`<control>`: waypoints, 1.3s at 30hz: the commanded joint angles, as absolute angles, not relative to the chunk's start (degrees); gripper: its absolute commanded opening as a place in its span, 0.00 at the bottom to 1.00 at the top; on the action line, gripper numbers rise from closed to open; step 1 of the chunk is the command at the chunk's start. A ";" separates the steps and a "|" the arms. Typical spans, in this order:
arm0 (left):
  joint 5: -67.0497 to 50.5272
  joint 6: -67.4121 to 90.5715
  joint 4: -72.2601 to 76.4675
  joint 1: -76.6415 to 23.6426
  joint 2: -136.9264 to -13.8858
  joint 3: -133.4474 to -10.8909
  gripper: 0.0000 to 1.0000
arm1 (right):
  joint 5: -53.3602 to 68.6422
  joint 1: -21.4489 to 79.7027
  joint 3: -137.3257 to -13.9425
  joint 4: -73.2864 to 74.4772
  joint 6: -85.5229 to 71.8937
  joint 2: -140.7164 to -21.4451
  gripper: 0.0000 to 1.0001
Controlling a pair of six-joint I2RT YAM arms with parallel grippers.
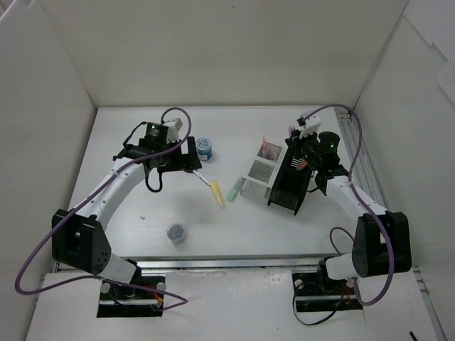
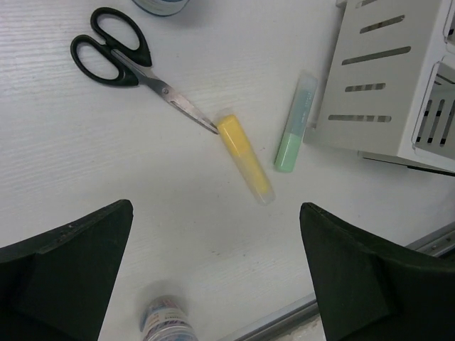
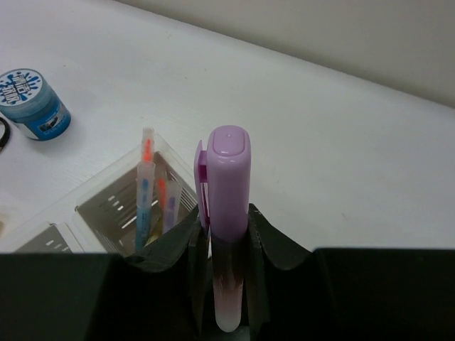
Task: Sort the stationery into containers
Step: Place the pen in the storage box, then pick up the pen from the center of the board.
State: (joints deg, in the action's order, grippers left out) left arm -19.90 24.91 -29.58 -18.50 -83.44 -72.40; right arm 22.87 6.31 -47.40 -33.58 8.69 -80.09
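My right gripper (image 3: 229, 284) is shut on a purple marker (image 3: 227, 185), held upright just right of the white organizer (image 3: 106, 206), which holds several thin pens (image 3: 146, 177). In the top view this gripper (image 1: 284, 190) hangs over the organizer's (image 1: 257, 174) right side. I can tell the black pen holder apart from it. My left gripper (image 2: 217, 284) is open and empty above the table, near the scissors (image 2: 117, 60). A yellow marker (image 2: 245, 158) and a green marker (image 2: 295, 124) lie beside the organizer (image 2: 384, 78). The purple jar (image 2: 165, 323) stands nearer the front.
The blue patterned tin (image 1: 205, 148) stands behind the left gripper (image 1: 186, 162) and shows in the right wrist view (image 3: 32, 103). The yellow marker (image 1: 218, 192), green marker (image 1: 233, 190) and jar (image 1: 176, 232) sit mid-table. White walls enclose the table; a metal rail (image 2: 284, 316) runs along the front edge.
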 commanded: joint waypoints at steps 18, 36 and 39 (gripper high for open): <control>-10.56 33.13 -27.50 -29.09 -100.36 -81.38 0.99 | 17.14 3.96 -38.76 -42.10 0.27 -69.26 0.72; -1.23 42.45 -33.66 -33.40 -111.80 -87.28 0.83 | 7.82 3.87 -34.98 -34.81 -3.25 -54.58 0.98; -0.53 43.50 -33.05 -34.01 -112.67 -87.45 0.78 | 6.85 3.95 -34.98 -33.84 -3.34 -53.97 0.98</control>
